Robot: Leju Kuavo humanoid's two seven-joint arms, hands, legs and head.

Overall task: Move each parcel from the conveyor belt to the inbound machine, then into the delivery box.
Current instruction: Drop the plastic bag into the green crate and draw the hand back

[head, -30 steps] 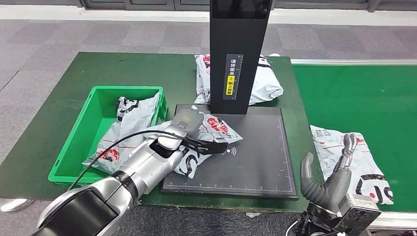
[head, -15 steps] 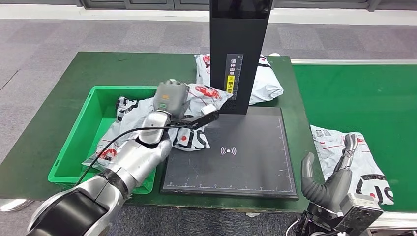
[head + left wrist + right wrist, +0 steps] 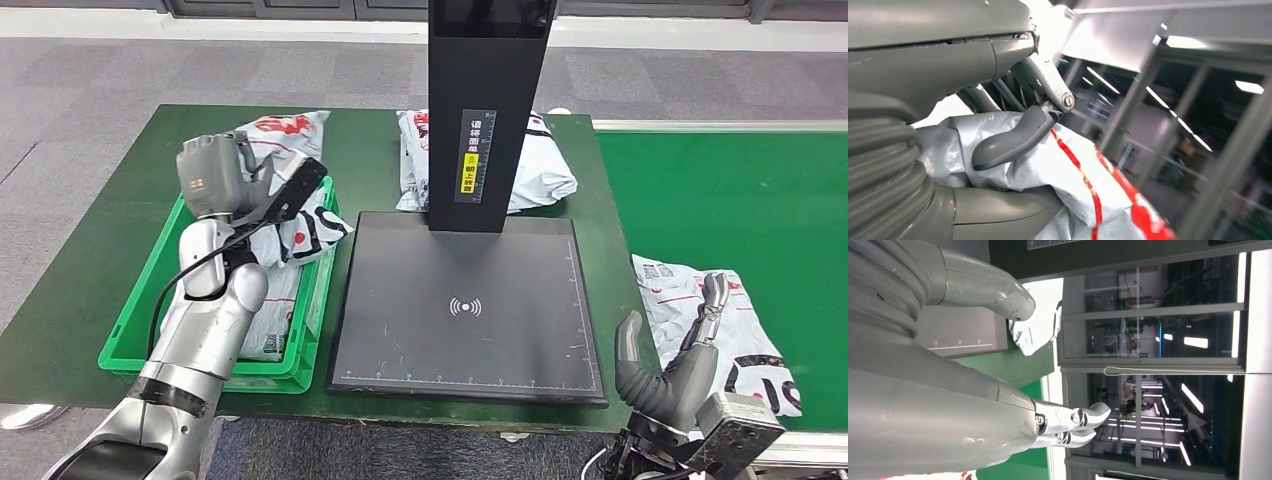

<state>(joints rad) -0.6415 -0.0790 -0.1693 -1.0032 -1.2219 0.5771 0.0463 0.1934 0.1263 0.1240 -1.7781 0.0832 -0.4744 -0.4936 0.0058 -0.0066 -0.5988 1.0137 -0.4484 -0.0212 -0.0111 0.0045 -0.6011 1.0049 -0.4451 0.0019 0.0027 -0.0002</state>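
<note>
a bag held up over the green box

the bag [image 3: 290,190] is soft and crinkly, silver-white with red and black marks on it. it is up in the air, over the far end of the green box [image 3: 140,300], because the box is where it has to go last. the left hand [image 3: 255,195] holds it. in the left wrist view the thumb [image 3: 1015,140] and the dark fingers are closed around the shiny plastic, which bunches and folds in the grip. a bag this floppy will likely sag and drop flat when it is let go.

another bag [image 3: 275,310] lies in the box under the arm.

beside the box is the black scan pad [image 3: 470,310] with its tall black post [image 3: 485,110]. nothing lies on the pad, so this bag looks done with that stop. a bag [image 3: 540,170] rests on the table behind the post.

far to the right, one more bag [image 3: 735,345] waits on the green belt [image 3: 760,200]. the right hand [image 3: 670,365] is just beside it, fingers apart and holding nothing, ready to pick it up.
</note>
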